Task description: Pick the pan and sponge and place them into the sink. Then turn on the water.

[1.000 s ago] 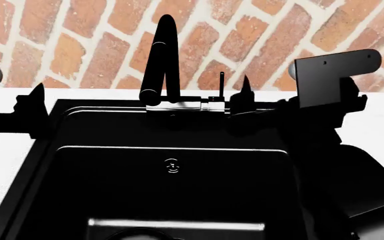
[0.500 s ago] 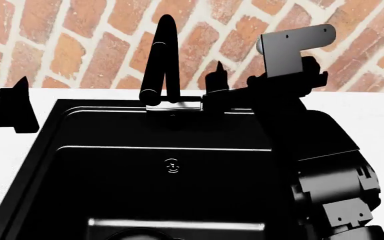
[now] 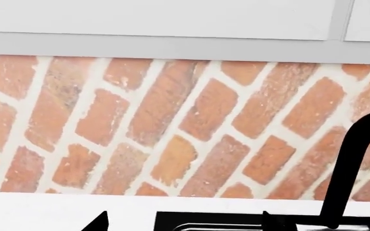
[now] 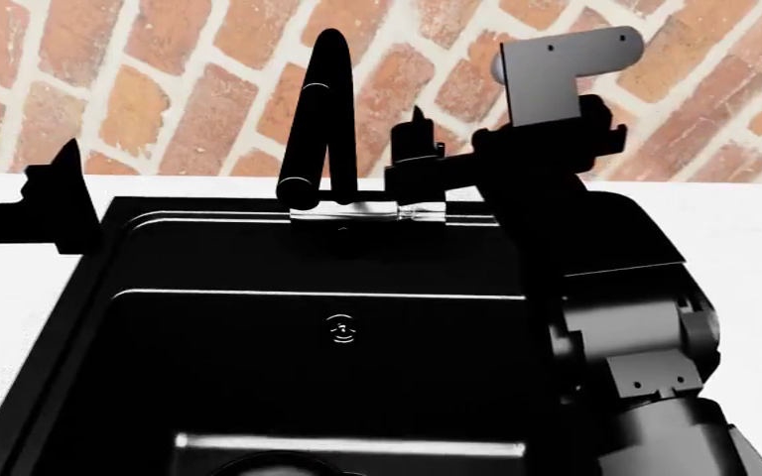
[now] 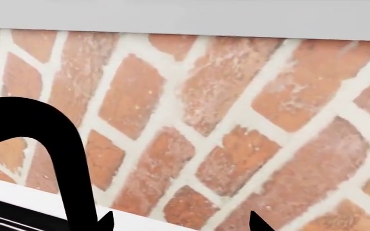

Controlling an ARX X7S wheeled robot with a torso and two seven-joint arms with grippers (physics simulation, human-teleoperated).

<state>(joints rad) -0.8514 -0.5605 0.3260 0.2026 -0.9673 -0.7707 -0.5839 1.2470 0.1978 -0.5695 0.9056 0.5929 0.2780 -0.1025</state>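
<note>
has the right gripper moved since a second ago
Yes. In the head view the right gripper has swung leftward toward the tap, from right of the tap's steel base to above it, where the lever stood.

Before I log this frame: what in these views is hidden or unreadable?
- Tap lever: head view, covered by the right gripper; contact unreadable.
- Right gripper's opening: black on black in head view; only fingertips show in the wrist view.
- Pan and sponge: the sink floor is cut off by the frame edge and too dark.
- Left gripper: partly cropped.
</note>
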